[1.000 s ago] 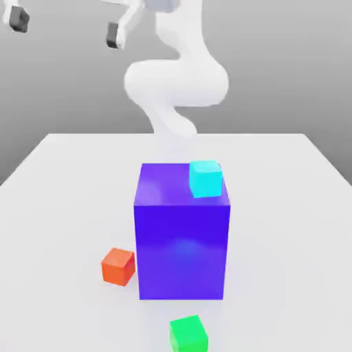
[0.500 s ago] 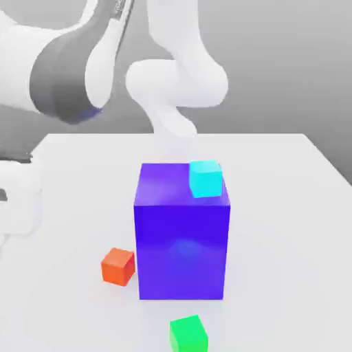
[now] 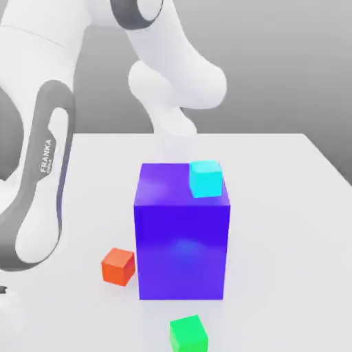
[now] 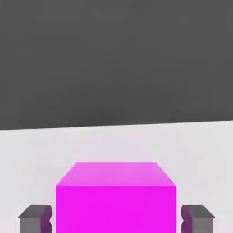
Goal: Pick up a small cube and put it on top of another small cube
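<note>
Cubes: one magenta [image 4: 115,198] between the open fingers [image 4: 35,217], plus one red [image 3: 118,266], green [image 3: 188,334], cyan [image 3: 205,178].

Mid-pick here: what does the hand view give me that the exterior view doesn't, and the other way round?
Hand view: a magenta cube between the hand's fingers, not yet shut on it. Exterior view: the arm, a big blue block with a cyan cube on top, a red cube and a green cube. Both: the white table.
</note>
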`<state>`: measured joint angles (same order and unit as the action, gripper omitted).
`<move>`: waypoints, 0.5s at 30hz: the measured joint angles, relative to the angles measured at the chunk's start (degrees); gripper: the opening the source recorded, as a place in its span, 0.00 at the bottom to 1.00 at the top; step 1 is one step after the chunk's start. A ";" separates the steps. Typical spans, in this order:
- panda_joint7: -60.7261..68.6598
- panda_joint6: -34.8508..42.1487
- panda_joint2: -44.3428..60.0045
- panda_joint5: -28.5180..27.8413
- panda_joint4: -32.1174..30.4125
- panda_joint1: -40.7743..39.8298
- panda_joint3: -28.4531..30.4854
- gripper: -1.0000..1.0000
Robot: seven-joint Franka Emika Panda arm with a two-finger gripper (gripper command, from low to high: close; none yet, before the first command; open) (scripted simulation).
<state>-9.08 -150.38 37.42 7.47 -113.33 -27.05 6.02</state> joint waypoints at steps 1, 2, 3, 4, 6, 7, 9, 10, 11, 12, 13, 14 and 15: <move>0.03 0.04 0.00 0.04 0.00 0.00 -0.01 0.00; 0.13 -0.49 0.71 0.15 0.17 -0.08 -0.10 0.00; 0.08 0.04 0.02 0.09 0.00 0.00 0.02 0.00; -0.05 1.09 -1.38 -0.09 -0.34 0.15 0.24 0.00; -0.40 3.85 -5.04 -0.63 -1.24 0.63 0.85 0.00; -0.51 4.59 -5.81 -0.98 -0.78 1.25 0.73 0.00; -2.28 5.85 -5.57 -1.66 0.14 3.12 0.97 0.00; -3.64 6.52 -5.20 -2.11 0.49 4.09 1.18 0.00; -4.97 7.18 -4.76 -2.41 0.79 5.25 1.59 0.00; -6.45 7.88 -4.31 -2.84 1.10 6.27 1.88 0.00; -7.87 8.56 -3.85 -3.19 1.39 7.32 2.19 0.00; -9.38 9.25 -3.39 -3.59 1.69 8.39 2.53 0.00; -10.87 9.94 -2.94 -3.99 1.98 9.47 2.86 0.00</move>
<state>-19.95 -140.44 34.48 3.48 -111.35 -17.58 8.88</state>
